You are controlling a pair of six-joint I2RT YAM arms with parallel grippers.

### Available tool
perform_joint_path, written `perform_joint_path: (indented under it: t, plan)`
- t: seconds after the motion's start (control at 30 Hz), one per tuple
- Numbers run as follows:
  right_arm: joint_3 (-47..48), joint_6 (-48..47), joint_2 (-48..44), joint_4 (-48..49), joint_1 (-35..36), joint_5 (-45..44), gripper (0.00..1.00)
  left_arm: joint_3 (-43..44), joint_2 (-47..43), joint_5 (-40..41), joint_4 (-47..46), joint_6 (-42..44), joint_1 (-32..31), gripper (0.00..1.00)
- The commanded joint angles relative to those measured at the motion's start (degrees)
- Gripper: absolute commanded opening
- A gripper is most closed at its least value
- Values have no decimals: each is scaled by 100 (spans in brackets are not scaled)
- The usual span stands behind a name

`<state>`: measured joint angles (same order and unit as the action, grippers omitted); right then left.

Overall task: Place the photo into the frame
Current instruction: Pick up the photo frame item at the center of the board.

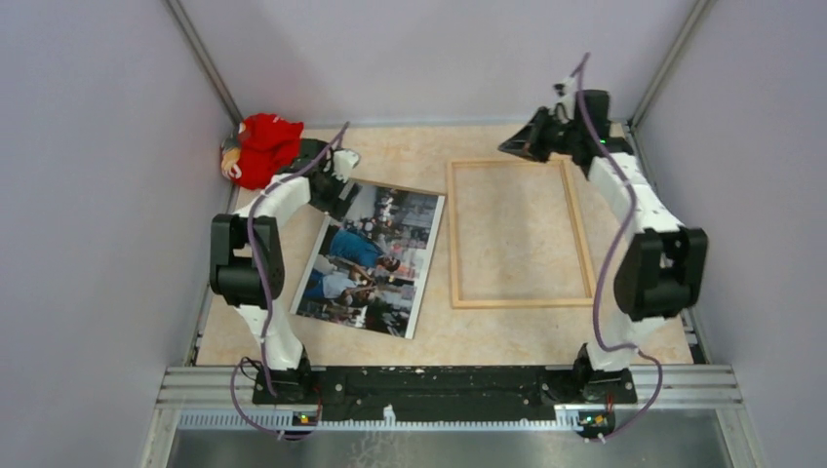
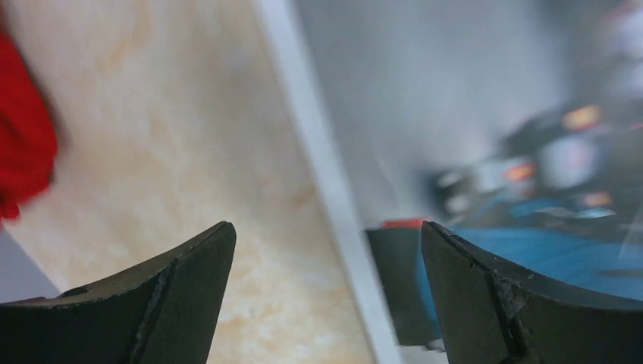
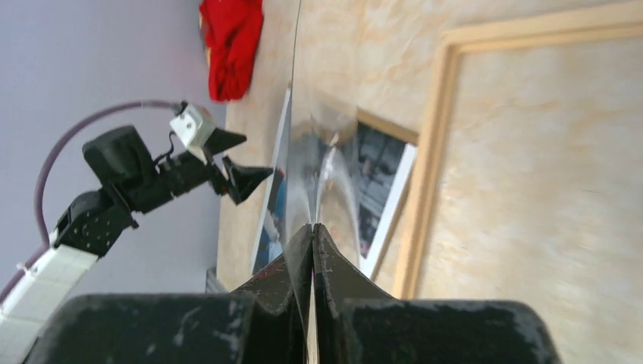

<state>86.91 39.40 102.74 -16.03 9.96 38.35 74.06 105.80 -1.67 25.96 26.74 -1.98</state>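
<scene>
Cloth (image 1: 265, 146): red and bunched; we find it in the far left corner of the counter (image 1: 507, 331), against the wall.
Left hand (image 2: 326, 231): spread wide and holding nothing. We see it over the far left corner of the photo (image 1: 369, 258), one finger above bare counter and the other above the print, with the white border running between them. It does not touch the paper.
Photo: face up and flat on the left half of the counter, turned a little askew to the counter's edges. We make out people in blue, white and dark tones. It lies just beside the frame (image 1: 522, 301), outside it.
Frame: light wood, flat on the right half of the counter, its long sides running from near to far. We see bare counter through its opening.
Right hand (image 3: 312, 226): fingers pressed together near the far edge of the counter, at the frame's far side. They pinch what looks to us like a thin clear sheet (image 3: 302, 144), seen edge-on, and its glare blurs the photo behind it.
</scene>
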Motion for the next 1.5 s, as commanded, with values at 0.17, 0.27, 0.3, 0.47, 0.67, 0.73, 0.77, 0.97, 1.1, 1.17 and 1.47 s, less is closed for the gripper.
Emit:
perform_joint_path:
  t: [0.17,0.27,0.3,0.47,0.67,0.73,0.77,0.97,1.1,1.17,1.47]
  plan:
    - [-539,-887,-2228,-1838,-1673,-335,0,1949,529,-176,789,-318,-1824,99]
    - [-321,-1230,-2466,-2493,-1751,-1052,0,2005,757,-175,769,-317,-2382,99]
    - [-241,-1300,-2520,-2632,-1778,-1231,0,1897,794,-56,691,-280,-2570,99]
    - [237,-1465,-2725,-3163,-2054,-1959,0,1158,600,394,128,-65,-3274,99]
    - [708,-1503,-2745,-3366,-2085,-2709,0,698,478,617,-9,-34,-3776,99]
    - [790,-1537,-2708,-3446,-2083,-2817,0,596,489,681,-73,-27,-3844,99]
    - [787,-1542,-2706,-3452,-2085,-2819,0,568,505,709,-76,-28,-3870,99]
    - [646,-1576,-2676,-3398,-2085,-2800,0,303,523,833,-179,-161,-4061,99]
    - [518,-1541,-2670,-3297,-2085,-2701,0,174,494,959,-205,-181,-4161,99]
    - [480,-1540,-2659,-3276,-2084,-2697,0,225,423,846,-119,-233,-4162,99]
    - [284,-1481,-2671,-3119,-2085,-2548,0,687,199,251,461,-456,-4170,99]
